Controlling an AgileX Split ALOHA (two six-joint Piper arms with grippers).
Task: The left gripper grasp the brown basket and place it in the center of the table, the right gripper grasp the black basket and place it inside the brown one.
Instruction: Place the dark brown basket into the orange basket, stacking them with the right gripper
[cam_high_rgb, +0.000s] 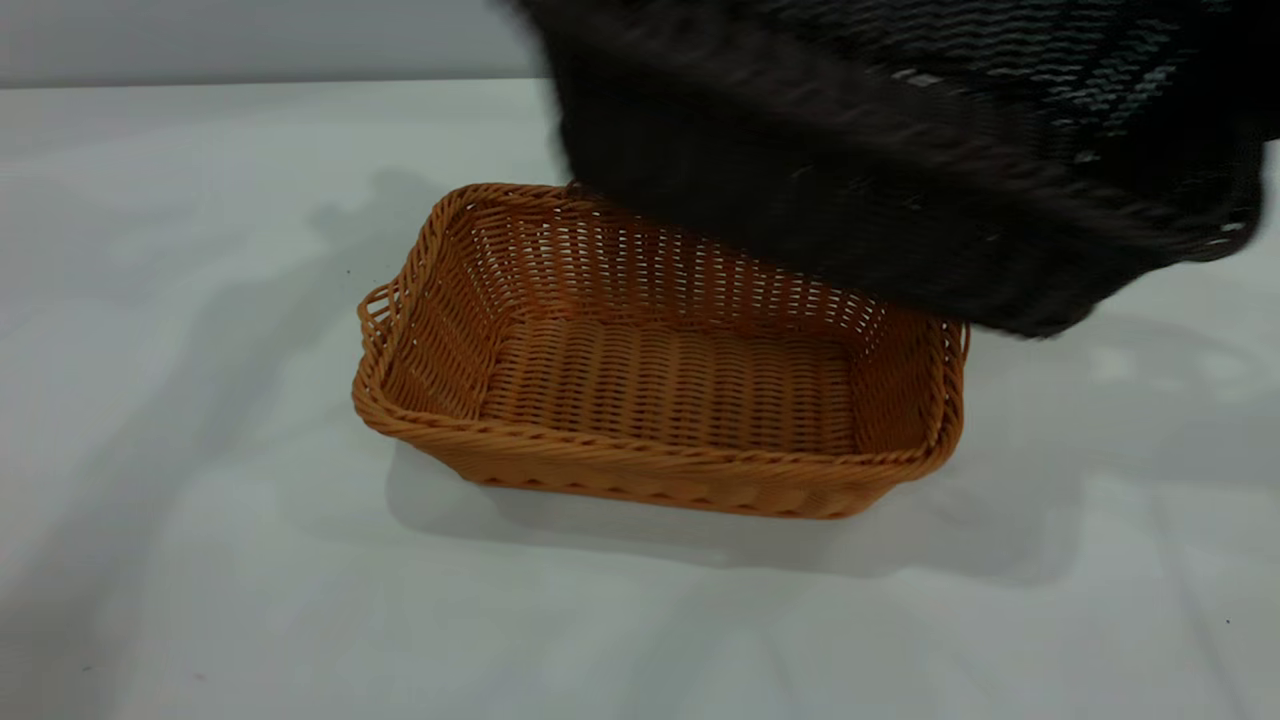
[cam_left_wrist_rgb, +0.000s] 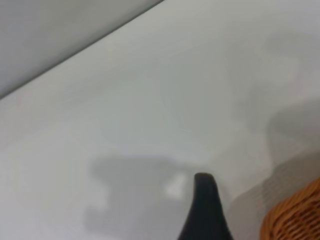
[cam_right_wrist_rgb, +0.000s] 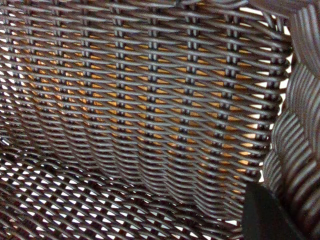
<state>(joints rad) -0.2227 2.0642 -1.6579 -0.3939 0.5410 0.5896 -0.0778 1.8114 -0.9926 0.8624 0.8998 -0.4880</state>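
The brown basket stands upright and empty on the table, near its middle. The black basket hangs in the air above and behind the brown basket's far right part, tilted and blurred. In the right wrist view my right gripper is shut on the black basket's braided rim, one black finger inside against the wall; orange shows through the dark weave. My left gripper shows only a black tip, holding nothing, above the table beside a corner of the brown basket. Only my right gripper shows in the exterior view.
The pale table stretches wide around the brown basket, with only shadows on it. Its far edge meets a grey wall.
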